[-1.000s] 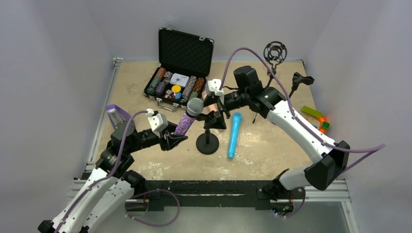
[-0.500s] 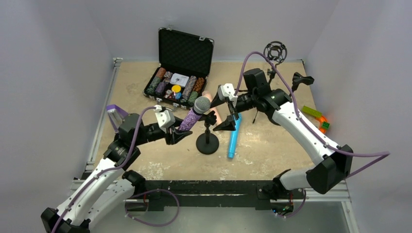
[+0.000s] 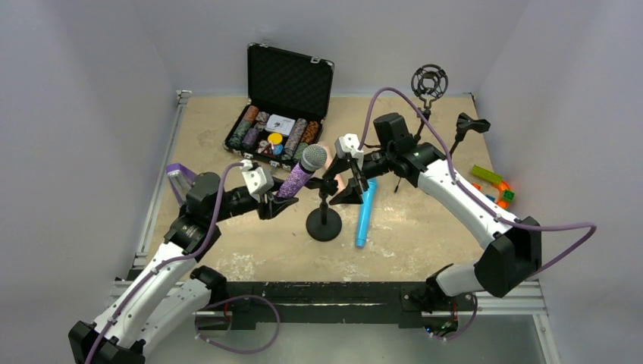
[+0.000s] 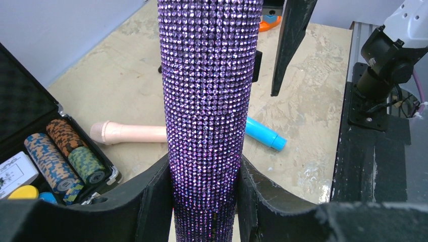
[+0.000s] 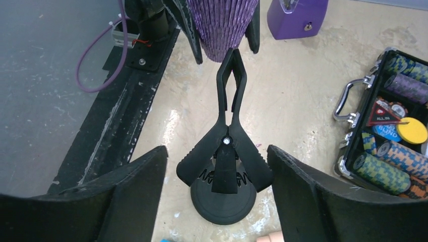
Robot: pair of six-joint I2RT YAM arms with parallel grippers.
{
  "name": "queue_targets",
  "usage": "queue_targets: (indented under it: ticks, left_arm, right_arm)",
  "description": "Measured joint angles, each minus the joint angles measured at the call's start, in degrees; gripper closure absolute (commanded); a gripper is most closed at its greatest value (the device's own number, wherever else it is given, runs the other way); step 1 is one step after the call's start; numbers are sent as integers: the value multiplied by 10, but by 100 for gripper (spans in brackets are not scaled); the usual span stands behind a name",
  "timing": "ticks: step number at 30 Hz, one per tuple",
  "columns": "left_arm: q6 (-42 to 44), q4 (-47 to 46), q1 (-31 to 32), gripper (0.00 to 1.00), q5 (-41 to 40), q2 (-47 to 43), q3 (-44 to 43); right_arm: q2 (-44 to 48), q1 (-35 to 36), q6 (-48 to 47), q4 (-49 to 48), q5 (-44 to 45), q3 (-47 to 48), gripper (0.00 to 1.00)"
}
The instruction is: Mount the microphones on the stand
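Note:
My left gripper (image 3: 274,203) is shut on the glittery purple microphone (image 3: 297,177), which is tilted with its grey mesh head (image 3: 313,158) up and to the right. In the left wrist view the purple barrel (image 4: 207,101) fills the space between my fingers. The black stand (image 3: 324,225) carries a spring clip (image 5: 229,146). The microphone's tail end (image 5: 222,25) sits just at the clip's tips. My right gripper (image 3: 352,188) is open, its fingers on either side of the clip's handles without touching them. The blue microphone (image 3: 365,210) and the pink microphone (image 4: 134,133) lie on the table.
An open case of poker chips (image 3: 279,129) stands at the back. A shock-mount stand (image 3: 429,80) and another clip stand (image 3: 470,124) are at the back right. A purple box (image 3: 179,174) is at the left and orange-green toys (image 3: 494,183) at the right.
My left arm has carried the purple microphone slightly forward toward the stand's clip. My right gripper has shifted right, off the pink microphone's side, and now straddles the clip handles.

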State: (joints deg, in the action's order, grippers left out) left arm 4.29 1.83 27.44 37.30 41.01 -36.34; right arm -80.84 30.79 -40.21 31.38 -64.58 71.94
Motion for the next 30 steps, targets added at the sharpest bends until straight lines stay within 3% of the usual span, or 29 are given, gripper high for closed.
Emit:
queue_targets:
  ticks: [5, 11, 18, 30]
  left_arm:
    - [0, -12, -4, 100, 0, -1, 0]
    - [4, -36, -4, 100, 21, 17, 2]
    - [-3, -96, -4, 100, 37, 34, 24]
    - [-52, -226, -4, 100, 68, 115, 49]
  right_arm:
    - [0, 0, 12, -12, -6, -7, 57]
    - [-2, 0, 23, -19, -8, -7, 76]
    - [-4, -1, 27, -23, -15, -9, 84]
    - [-6, -12, 36, -32, -39, -18, 84]
